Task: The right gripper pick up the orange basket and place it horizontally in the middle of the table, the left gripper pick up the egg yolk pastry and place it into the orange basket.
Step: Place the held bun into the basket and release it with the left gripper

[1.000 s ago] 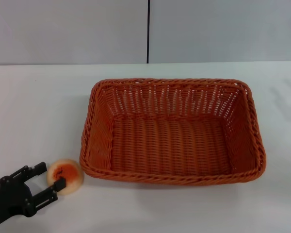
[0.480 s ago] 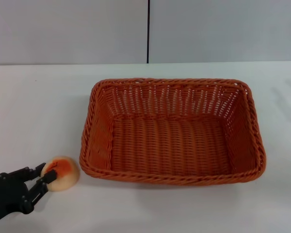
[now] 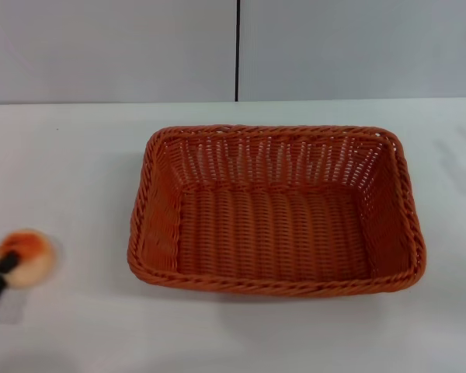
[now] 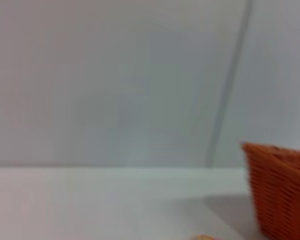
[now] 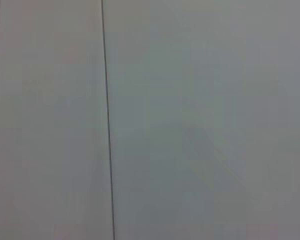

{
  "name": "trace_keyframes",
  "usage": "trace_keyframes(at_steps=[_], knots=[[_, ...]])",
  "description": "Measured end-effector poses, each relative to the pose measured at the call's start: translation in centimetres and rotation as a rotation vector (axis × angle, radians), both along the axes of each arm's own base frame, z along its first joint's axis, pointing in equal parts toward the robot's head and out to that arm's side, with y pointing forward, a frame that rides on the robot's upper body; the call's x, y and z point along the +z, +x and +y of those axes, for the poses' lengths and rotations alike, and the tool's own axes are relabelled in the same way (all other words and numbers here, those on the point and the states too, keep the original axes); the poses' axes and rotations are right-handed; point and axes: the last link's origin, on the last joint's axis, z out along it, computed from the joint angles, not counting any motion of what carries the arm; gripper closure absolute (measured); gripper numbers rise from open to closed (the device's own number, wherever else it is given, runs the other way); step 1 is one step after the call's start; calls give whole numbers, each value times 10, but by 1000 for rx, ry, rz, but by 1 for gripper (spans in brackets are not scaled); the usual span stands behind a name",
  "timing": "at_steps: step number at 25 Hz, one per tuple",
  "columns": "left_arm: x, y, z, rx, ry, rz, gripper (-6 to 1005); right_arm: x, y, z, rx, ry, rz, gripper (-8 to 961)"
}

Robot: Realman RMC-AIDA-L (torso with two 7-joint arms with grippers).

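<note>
The orange basket (image 3: 276, 210) lies lengthwise in the middle of the white table (image 3: 62, 171), empty; one of its corners shows in the left wrist view as the orange basket (image 4: 282, 190). At the far left edge of the head view, the egg yolk pastry (image 3: 31, 252) hangs a little above the table, with a faint shadow below it. My left gripper (image 3: 3, 263) is shut on it, and only its black fingertips show. A sliver of the pastry (image 4: 205, 237) peeks in at the edge of the left wrist view. The right gripper is out of view.
A grey wall with a dark vertical seam (image 3: 237, 50) stands behind the table. The right wrist view shows only that wall and seam (image 5: 107, 150). White tabletop surrounds the basket on all sides.
My left gripper closed on the pastry, then lifted it and carried it left, away from the basket's near left corner. The basket has not moved.
</note>
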Motion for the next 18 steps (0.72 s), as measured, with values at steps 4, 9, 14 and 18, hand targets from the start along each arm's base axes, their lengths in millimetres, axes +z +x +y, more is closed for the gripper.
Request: trace_keyframes(at_steps=[4,9,14,18], knots=[[22,-6,-5,42,138,-23,867,0,-1,1,2,0,0,475],[34,11,1,-57,210,-82,898,0,-1,1,5,1,2,476],[41,49,21,-293,252,-191,940,-3,-4,5,12,-7,13,476],[33,68,37,-381,237,-251,942,-3,-7,2,35,-5,22,476]])
